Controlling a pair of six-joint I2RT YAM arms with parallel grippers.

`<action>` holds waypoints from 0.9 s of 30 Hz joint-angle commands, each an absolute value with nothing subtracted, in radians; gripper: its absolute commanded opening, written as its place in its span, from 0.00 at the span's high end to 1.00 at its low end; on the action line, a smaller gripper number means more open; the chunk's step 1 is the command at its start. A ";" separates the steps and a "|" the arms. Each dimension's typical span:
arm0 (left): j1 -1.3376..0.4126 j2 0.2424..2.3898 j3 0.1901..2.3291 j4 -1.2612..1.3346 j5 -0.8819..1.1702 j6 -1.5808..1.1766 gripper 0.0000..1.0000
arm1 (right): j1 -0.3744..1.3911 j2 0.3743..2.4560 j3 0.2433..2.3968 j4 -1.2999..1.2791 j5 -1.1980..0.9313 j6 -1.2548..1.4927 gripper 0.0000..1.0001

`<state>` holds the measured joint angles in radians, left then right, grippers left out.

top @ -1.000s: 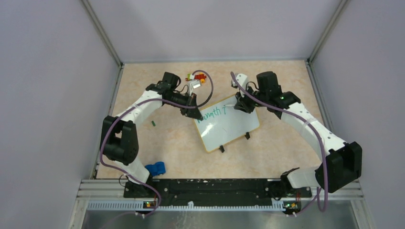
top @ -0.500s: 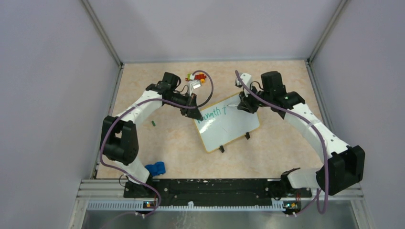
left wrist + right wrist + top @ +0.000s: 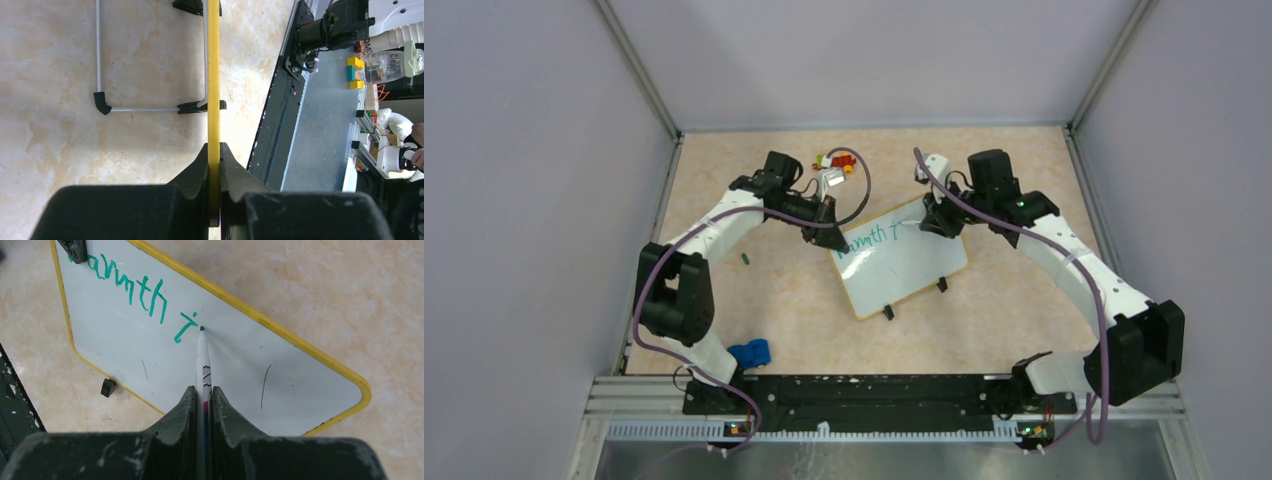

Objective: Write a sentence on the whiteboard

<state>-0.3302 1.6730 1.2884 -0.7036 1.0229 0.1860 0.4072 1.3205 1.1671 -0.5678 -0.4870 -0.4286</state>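
Finds the whiteboard (image 3: 902,262) sitting skewed in the middle of the bench (image 3: 754,300), between the two arms, black feet toward the near edge; pinches its yellow rim at the far-left corner with the left claw (image 3: 214,150), jaws tight on the edge; grips a white marker (image 3: 202,357) in the right claw (image 3: 203,395), jaws narrow around the barrel; touches the green tip to the board just right of the sentence (image 3: 142,290), beside a short hooked stroke.
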 commanded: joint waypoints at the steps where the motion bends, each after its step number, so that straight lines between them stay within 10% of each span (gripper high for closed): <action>1: -0.328 1.657 1.302 -0.716 1.030 0.206 1.00 | 0.402 1.341 1.173 -0.529 -0.496 -0.448 1.00; 27: -0.329 1.661 1.302 -0.716 1.033 0.207 1.00 | 0.410 1.324 1.146 -0.499 -0.484 -0.421 1.00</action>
